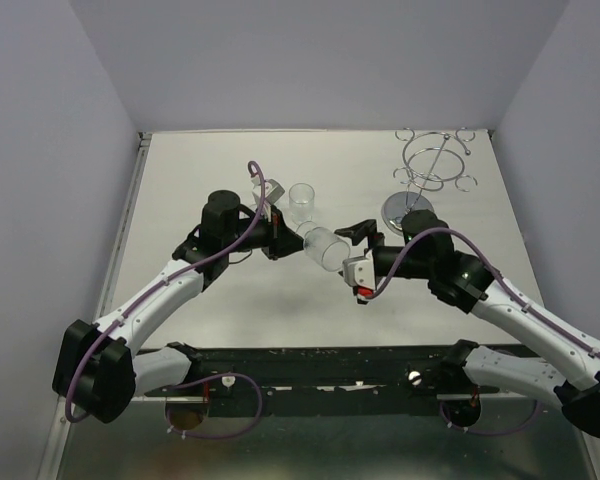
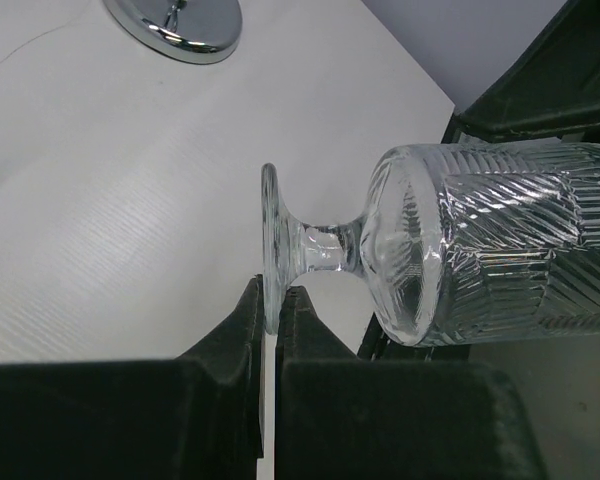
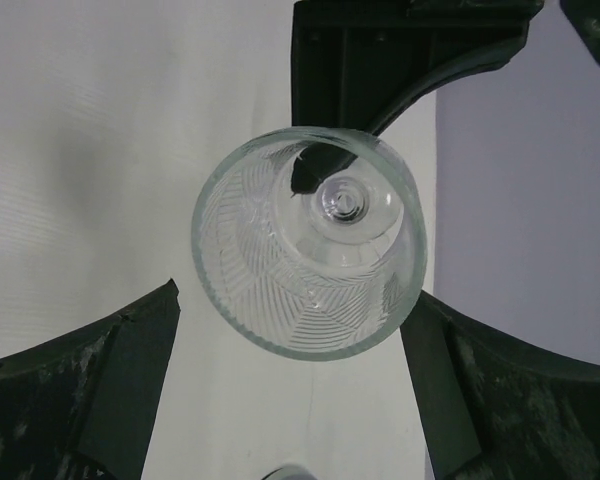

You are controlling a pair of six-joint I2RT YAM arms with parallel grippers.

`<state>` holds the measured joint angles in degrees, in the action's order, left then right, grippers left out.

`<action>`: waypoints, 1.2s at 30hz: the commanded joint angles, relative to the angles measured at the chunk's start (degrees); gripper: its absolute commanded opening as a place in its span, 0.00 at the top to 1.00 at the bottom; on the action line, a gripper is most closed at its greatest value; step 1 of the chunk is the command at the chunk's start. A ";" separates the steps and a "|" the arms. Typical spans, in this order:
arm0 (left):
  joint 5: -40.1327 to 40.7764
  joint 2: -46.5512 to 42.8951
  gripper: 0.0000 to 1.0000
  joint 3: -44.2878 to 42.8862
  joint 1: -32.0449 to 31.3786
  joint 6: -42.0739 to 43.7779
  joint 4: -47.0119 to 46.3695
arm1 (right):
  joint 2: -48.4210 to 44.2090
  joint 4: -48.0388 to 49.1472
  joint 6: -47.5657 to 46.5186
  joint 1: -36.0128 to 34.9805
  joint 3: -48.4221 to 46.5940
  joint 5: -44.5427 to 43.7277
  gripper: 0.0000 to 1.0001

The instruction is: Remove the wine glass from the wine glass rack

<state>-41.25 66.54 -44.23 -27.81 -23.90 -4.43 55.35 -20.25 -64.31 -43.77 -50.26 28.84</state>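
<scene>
A clear cut-pattern wine glass (image 1: 325,248) is held on its side above the table. My left gripper (image 1: 283,238) is shut on the glass's foot; the left wrist view shows both fingers (image 2: 242,340) pinching the foot's rim (image 2: 269,240), with the bowl (image 2: 500,240) pointing away. My right gripper (image 1: 357,250) is open, its fingers on either side of the bowl's mouth. In the right wrist view the glass (image 3: 310,255) faces me mouth-on between the spread fingers (image 3: 130,370). The chrome wine glass rack (image 1: 435,165) stands at the back right with nothing on its hooks.
A second clear glass (image 1: 302,198) stands on the table just behind the held one. The rack's mirrored disc base (image 1: 402,208) lies close behind my right wrist and also shows in the left wrist view (image 2: 180,25). Walls enclose the table on the left, back and right.
</scene>
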 commanded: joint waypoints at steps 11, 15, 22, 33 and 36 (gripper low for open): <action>-3.13 -1.06 1.00 -0.77 0.30 -1.77 -3.75 | 1.43 13.13 0.15 -7.65 0.60 -5.90 0.13; -3.48 -1.59 1.00 -0.77 0.30 -0.97 -2.96 | 1.60 12.60 0.41 -8.09 0.78 -5.90 0.22; -1.82 -3.17 0.83 0.01 0.22 -0.09 -1.46 | 2.04 13.66 1.64 -8.17 1.22 -7.30 0.39; 3.02 -7.92 0.05 2.13 2.67 1.31 0.38 | 2.39 4.79 14.29 -7.91 -2.91 -10.73 0.74; 3.20 -9.06 0.03 1.95 3.64 1.84 1.00 | 3.18 3.64 19.12 -7.30 -3.96 -11.17 0.78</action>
<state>-37.28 60.07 -41.98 -25.28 -23.24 -2.94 57.78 -15.14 -52.82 -51.66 -50.94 20.21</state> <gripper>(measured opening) 0.954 0.768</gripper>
